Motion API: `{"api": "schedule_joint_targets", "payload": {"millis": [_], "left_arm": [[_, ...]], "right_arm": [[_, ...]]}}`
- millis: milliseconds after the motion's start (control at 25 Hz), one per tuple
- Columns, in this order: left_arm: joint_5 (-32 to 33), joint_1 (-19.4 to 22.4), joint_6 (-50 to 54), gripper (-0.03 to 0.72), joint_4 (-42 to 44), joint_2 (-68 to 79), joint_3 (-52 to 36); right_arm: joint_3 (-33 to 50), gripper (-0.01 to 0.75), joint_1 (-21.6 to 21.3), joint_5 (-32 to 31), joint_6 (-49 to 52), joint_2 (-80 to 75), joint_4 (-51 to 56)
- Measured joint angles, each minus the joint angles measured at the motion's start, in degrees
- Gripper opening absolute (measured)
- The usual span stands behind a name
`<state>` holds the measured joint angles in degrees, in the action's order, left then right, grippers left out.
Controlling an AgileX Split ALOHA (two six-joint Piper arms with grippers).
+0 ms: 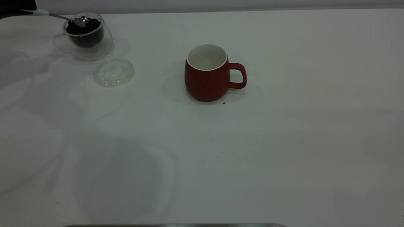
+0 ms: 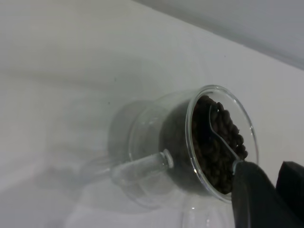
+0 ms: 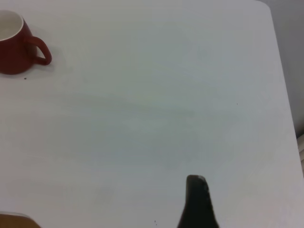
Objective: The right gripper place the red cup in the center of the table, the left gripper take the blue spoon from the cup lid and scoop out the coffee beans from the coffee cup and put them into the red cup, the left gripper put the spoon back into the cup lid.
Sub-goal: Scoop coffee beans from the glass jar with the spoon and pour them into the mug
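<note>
The red cup [image 1: 208, 74] stands upright and empty near the middle of the table [image 1: 252, 151], handle to the right. At the far left is the glass coffee cup [image 1: 88, 36] with coffee beans [image 1: 83, 28] heaped in it. The blue spoon [image 1: 42, 12] reaches in from the left, its bowl resting on the beans. My left gripper [image 2: 273, 190] is shut on the spoon's handle, just outside the coffee cup's [image 2: 190, 152] rim. The empty cup lid [image 1: 113, 72] lies in front of the coffee cup. My right gripper [image 3: 197, 204] hovers over bare table, far from the red cup [image 3: 16, 42].
A dark crumb [image 1: 224, 102] lies by the red cup's base. The table's far edge runs just behind the coffee cup. A brown corner [image 3: 14, 221] shows at the edge of the right wrist view.
</note>
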<state>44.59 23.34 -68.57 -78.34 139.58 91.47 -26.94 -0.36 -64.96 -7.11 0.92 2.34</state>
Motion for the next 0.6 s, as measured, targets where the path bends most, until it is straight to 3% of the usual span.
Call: {"api": "schedule_joint_targets", "payload": {"millis": [600], "left_arm": [[3.1,0.6,14.7,0.122,1.6,2.9,0.0]], "right_arm": [[0.0,0.59,0.0,0.0,0.0,0.0,0.0]]}}
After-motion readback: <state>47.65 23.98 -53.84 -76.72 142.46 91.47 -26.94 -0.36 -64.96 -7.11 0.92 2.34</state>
